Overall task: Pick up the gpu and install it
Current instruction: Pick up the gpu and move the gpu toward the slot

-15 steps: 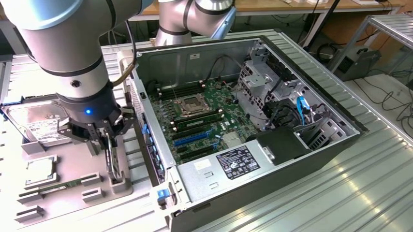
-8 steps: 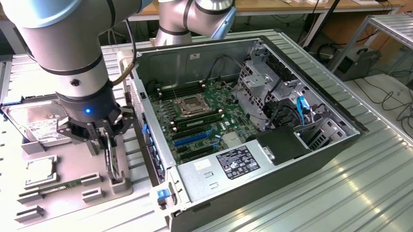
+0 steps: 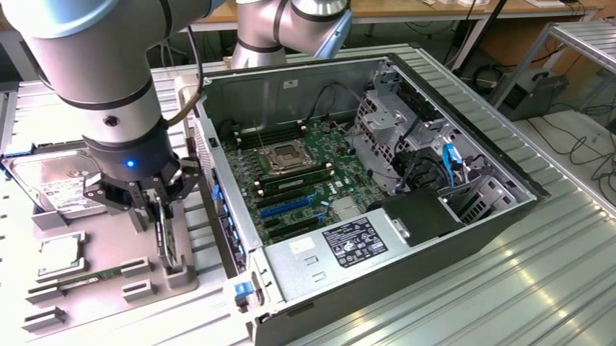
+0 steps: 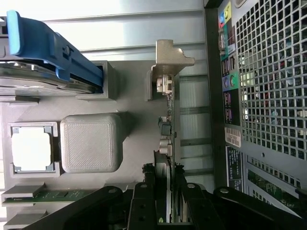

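Exterior camera looks steeply down from well back: case central, tray at eight o'clock. Wrist camera, close, looks down past gripper; shared: tray, gpu, case.

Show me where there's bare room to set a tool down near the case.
Free: the ribbed table on the exterior view's right of the computer case. Crowded: the grey tray, with the hard drive and the end effector closed on the gpu.

Gripper low over the grey fixture tray, clamped on the top edge of the gpu, which stands on edge. Open computer case just beside the gripper; hard drive near its opposite side.
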`<state>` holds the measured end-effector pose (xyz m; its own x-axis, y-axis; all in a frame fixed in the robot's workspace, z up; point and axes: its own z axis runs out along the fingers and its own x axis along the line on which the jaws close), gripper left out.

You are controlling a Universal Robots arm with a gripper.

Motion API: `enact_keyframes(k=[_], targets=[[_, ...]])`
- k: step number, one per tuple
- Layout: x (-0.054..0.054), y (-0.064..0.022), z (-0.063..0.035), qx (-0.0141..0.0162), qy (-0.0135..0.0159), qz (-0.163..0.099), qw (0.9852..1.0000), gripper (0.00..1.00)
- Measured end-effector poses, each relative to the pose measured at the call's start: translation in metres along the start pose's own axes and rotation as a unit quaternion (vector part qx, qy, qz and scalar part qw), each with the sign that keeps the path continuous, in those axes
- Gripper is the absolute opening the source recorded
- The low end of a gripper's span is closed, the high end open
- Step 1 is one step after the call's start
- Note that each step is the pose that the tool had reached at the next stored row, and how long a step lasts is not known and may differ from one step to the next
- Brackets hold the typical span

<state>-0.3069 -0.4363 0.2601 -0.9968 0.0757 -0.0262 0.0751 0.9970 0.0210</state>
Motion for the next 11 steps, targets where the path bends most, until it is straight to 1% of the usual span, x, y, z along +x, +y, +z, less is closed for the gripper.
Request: enact_keyframes(k=[11], targets=[[-0.0001,0.0001,-0.0034,0.0000,0.0000,0.000,1.0000,0.26]])
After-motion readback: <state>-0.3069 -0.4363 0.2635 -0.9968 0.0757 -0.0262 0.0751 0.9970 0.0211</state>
